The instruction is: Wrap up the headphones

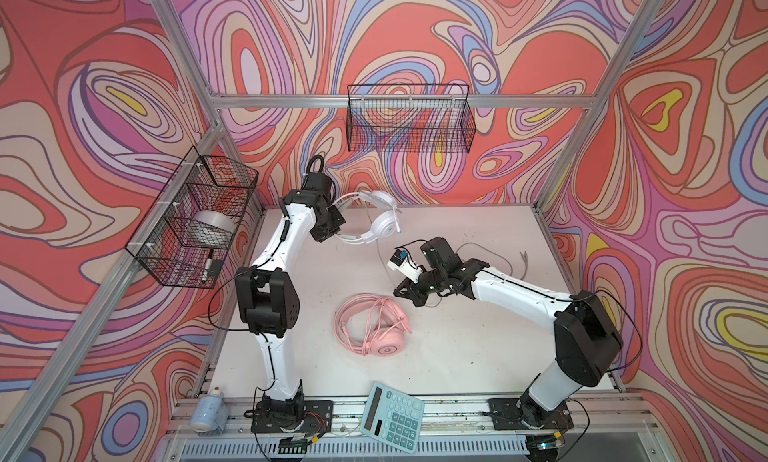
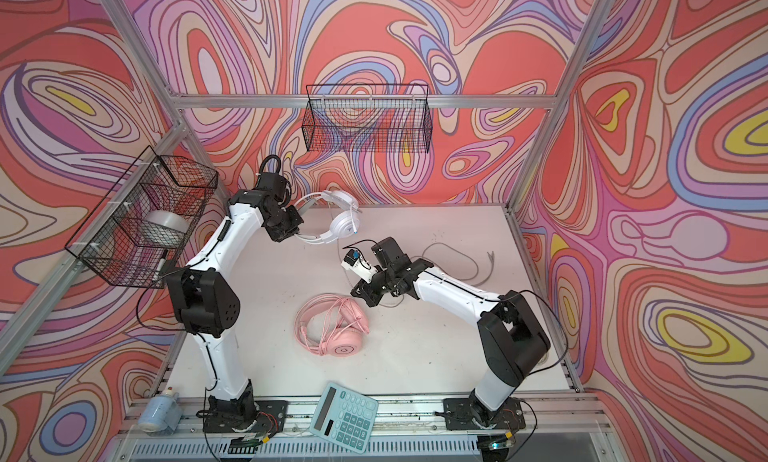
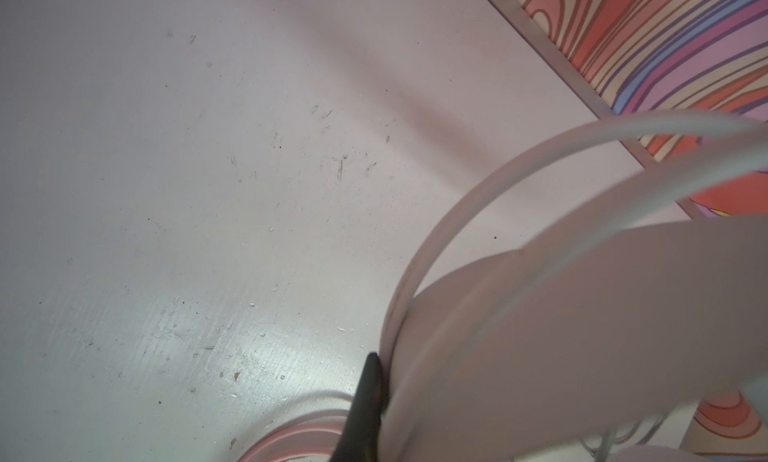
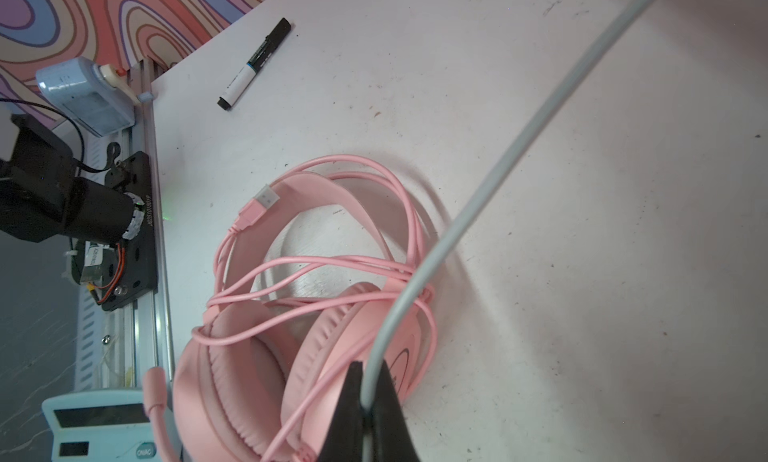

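The white headphones (image 1: 384,227) (image 2: 343,222) hang above the back of the table. My left gripper (image 1: 332,227) (image 2: 291,227) is shut on their headband (image 3: 540,335), with one black finger (image 3: 365,397) pressed against it. Their greyish cable (image 4: 498,160) drops to my right gripper (image 1: 401,291) (image 2: 358,291) (image 4: 368,401), which is shut on it just above the pink headphones (image 1: 374,324) (image 2: 332,327) (image 4: 299,356). The pink pair lies on the table with its cable looped around it. The rest of the grey cable (image 1: 490,247) trails over the table behind the right arm.
A teal calculator (image 1: 392,418) (image 2: 345,416) lies at the front edge. A small bottle (image 1: 208,410) rests at the front left. A marker (image 4: 255,62) lies on the table near the left arm's base. Wire baskets hang on the left wall (image 1: 195,218) and back wall (image 1: 409,119).
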You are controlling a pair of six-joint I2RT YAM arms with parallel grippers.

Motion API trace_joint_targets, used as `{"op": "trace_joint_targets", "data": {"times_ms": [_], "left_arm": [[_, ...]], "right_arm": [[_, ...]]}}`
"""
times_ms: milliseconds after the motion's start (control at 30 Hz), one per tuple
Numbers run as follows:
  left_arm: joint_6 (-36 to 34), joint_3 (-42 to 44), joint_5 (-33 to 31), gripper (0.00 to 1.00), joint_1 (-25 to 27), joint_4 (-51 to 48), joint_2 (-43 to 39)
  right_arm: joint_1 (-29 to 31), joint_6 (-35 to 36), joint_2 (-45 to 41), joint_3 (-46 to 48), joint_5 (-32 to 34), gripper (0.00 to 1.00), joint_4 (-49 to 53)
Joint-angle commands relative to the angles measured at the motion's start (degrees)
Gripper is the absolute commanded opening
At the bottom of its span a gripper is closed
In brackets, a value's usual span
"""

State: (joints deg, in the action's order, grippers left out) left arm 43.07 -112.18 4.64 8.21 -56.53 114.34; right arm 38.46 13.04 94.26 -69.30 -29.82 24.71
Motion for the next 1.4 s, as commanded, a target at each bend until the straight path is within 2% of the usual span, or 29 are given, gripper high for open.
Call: {"op": "trace_joint_targets", "data": {"times_ms": [0,167,267,500,800,1000,1233,1367], "left_arm": [[-0.10,-0.36,-3.44,0.00,0.66,-0.10,0.81],[-1.94,0.50,-8.53,0.00,1.63,-1.22,1.90],[-3.39,0.50,-9.35,0.00,1.98,-1.60,3.43],[-10.65,-1.89,-11.18,0.00,4.04,-5.22,5.35],[-24.77,-1.73,-14.81,0.00,6.15,-7.89,1.84],[-33.42,0.62,-12.82,0.00,7.42,-6.37,-1.14],[-37.41,2.29,-6.03,0.00,7.53,-2.91,-3.84],[-39.69,1.93,-4.13,0.00,7.53,-3.27,-3.86]], "right_arm": [[0.75,5.38,-2.16,-4.53,-0.65,0.00,9.94],[0.78,8.65,-2.62,-12.50,-3.36,0.00,16.37],[0.80,10.93,-0.95,-18.91,-2.81,0.00,20.64],[0.76,17.26,5.16,-33.65,3.70,0.00,30.00],[-1.33,24.35,15.40,-49.13,14.46,0.00,38.18],[-5.67,23.96,20.90,-55.43,12.83,0.00,36.22],[-8.70,21.51,27.44,-59.81,12.18,0.00,32.31],[-9.82,19.83,28.79,-60.32,14.35,0.00,30.19]]}}
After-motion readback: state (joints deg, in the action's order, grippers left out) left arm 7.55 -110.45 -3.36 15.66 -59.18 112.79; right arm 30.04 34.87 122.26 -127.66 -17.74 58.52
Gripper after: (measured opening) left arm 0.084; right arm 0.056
